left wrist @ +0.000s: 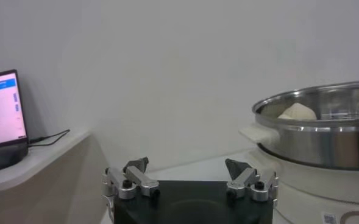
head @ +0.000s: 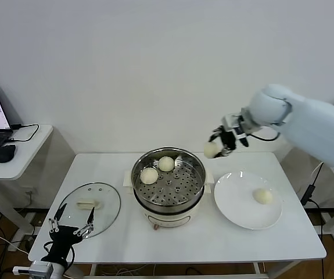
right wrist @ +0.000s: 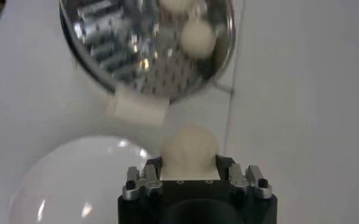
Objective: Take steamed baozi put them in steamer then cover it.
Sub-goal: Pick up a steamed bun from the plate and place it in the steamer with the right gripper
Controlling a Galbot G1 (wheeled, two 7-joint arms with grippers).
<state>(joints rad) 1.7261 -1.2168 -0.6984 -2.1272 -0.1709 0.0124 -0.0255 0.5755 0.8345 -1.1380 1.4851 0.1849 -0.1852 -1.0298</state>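
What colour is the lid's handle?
Cream-white, on the clear glass lid; best seen in the head view.

The right arm reaches in from the right side, raised above the table, its black right gripper [head: 220,146] with metal-tipped fingers clamped on a small round off-white bun [right wrist: 189,150]. The left arm sits low at the near left, its black left gripper [left wrist: 189,171] spread wide, holding nothing.

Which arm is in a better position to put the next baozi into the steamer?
Right. The right gripper already holds a baozi beside the steamer. The left gripper is open by the cover.
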